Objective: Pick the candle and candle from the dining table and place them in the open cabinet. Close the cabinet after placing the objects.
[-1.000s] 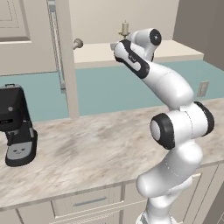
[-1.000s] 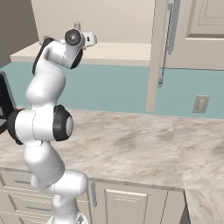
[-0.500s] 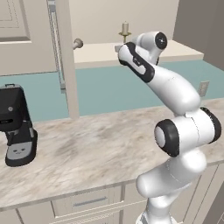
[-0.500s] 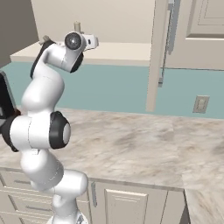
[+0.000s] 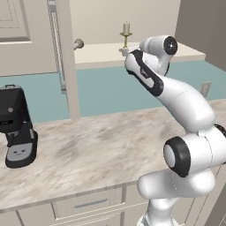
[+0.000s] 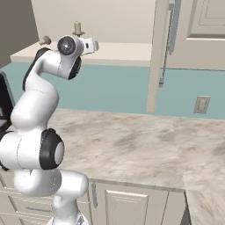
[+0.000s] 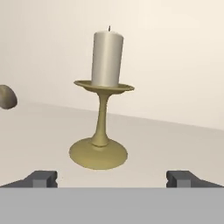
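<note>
White candle (image 7: 107, 59) on brass holder: stands upright on the pale cabinet shelf (image 7: 175, 144), straight ahead of the gripper (image 7: 112, 178), centred between its wide-spread, empty jaws, long axis vertical, small brown oval thing (image 7: 7, 96) well aside.

black coffee machine (image 5: 16, 126) on marble worktop (image 5: 97, 150), wall outlet (image 6: 201, 104)

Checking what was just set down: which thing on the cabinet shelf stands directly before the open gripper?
The white candle on its brass holder, centred ahead of the gripper; the other thing sits off to the side.
</note>
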Available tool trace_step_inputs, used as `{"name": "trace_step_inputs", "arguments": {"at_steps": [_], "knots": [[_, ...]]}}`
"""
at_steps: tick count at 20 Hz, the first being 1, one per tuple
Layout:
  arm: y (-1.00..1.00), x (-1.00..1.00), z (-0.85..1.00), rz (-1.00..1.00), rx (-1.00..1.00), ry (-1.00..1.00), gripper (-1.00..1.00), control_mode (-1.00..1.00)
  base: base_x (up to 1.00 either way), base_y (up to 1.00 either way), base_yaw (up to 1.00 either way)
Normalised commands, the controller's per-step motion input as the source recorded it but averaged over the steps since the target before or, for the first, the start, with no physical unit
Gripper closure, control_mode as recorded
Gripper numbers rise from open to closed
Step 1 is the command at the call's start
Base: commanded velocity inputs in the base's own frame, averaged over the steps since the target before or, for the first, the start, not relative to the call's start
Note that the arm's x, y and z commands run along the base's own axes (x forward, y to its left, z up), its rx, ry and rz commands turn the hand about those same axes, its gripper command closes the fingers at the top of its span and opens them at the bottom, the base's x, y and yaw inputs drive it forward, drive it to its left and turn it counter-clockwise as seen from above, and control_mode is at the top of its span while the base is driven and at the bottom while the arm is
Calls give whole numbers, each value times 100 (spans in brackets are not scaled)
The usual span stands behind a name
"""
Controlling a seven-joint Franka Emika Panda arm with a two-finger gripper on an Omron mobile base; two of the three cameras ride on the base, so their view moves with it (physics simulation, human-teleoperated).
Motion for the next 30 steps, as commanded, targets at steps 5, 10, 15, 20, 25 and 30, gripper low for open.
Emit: {"name": "trace_step_inputs", "arguments": {"at_steps": [5, 10, 15, 20, 25, 30], "knots": [[0, -84, 2, -9, 0, -2, -100, -100, 0, 0, 0], [0, -93, 0, -9, 0, -2, -100, -100, 0, 0, 0], [0, -90, 0, -9, 0, 0, -100, -100, 0, 0, 0], [0, -58, 0, -7, 0, 0, -100, -100, 0, 0, 0], [0, -1, 0, 0, 0, 1, -100, -100, 0, 0, 0], [0, -31, -1, -3, 0, -7, -100, 100, -18, 0, -2]]}}
